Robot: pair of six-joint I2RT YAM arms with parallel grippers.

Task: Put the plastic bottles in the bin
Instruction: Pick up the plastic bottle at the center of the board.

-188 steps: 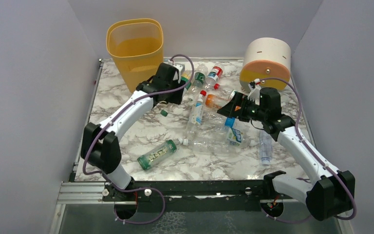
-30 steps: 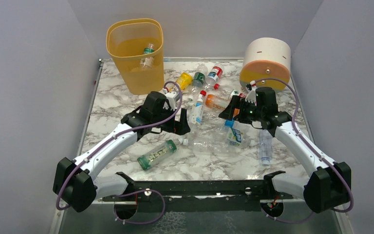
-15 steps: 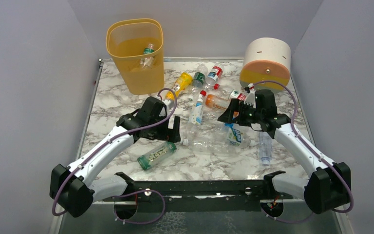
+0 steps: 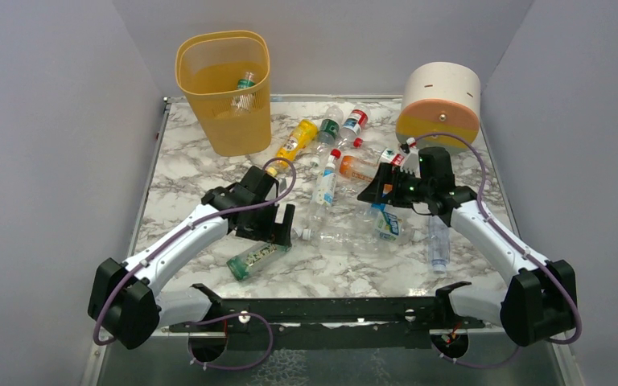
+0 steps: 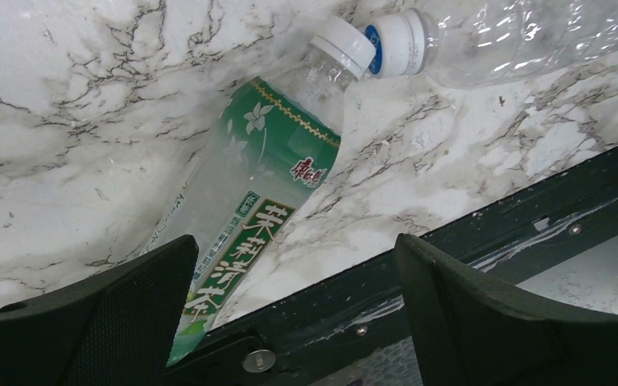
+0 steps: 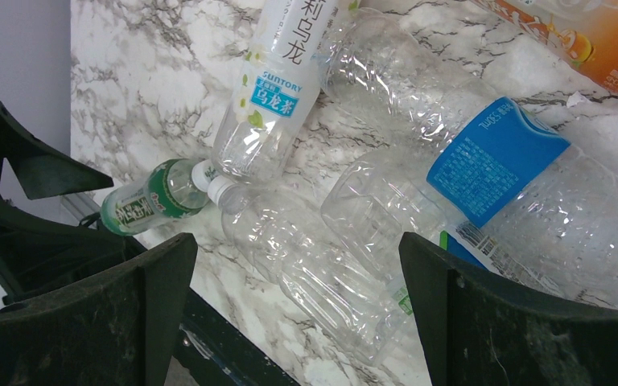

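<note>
While your left gripper (image 5: 294, 249) hangs spread-jawed over the green-label tea bottle (image 5: 267, 185), a skewed pinch could squirt it toward the near rail (image 5: 483, 233). Your right gripper (image 6: 298, 241) stands spread too.

Bare tabletop (image 4: 179, 173) runs along the left edge, open for passage. The plastic bottles (image 4: 327, 178) crowd the middle; the bin (image 4: 224, 112) and drum (image 4: 441, 96) block the far corners.

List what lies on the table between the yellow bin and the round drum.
Seen in the top view: a yellow bottle, a green bottle and a red-capped bottle, lying side by side.
</note>
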